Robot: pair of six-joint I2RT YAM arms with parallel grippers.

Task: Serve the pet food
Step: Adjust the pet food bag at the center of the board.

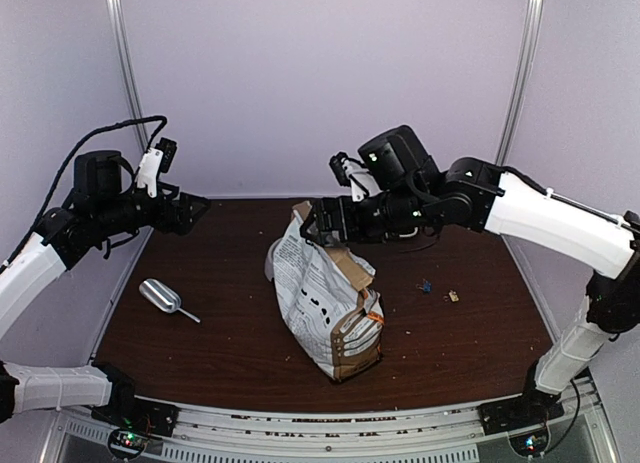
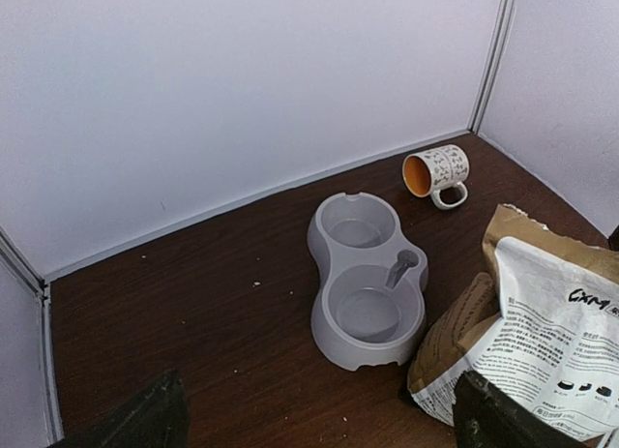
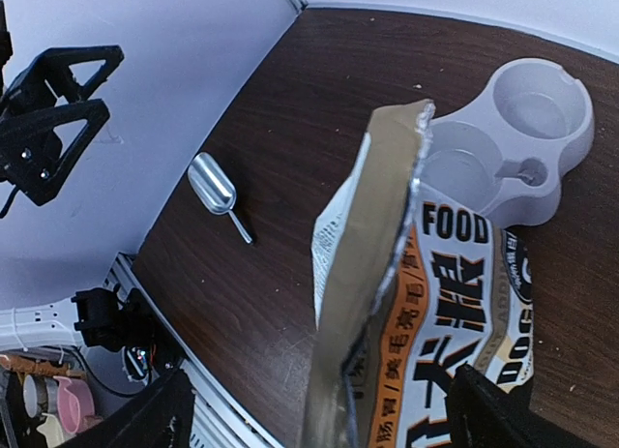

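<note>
Right gripper (image 1: pixel 313 224) at the mouth of the bag (image 1: pixel 325 303) — jaws wide, holding nothing.
The upright bag's top edge runs between its fingers. The left gripper (image 1: pixel 190 211), also wide, hangs well apart above the scoop (image 1: pixel 160 296). No pet food shows — presumably bagged. The bowl (image 2: pixel 368 274) sits just behind.

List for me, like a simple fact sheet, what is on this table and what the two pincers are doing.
Table: dark wood
Bag: printed paper, standing mid-table, top open
Double bowl: grey, beyond the bag toward the back wall, both wells look empty
Pet food: none visible
Scoop: metal, lying on the left side, untouched
Mug: on its side near the back wall
Left pincer: open, in the air, holding nothing
Right pincer: open, fingers either side of the bag's top edge
</note>
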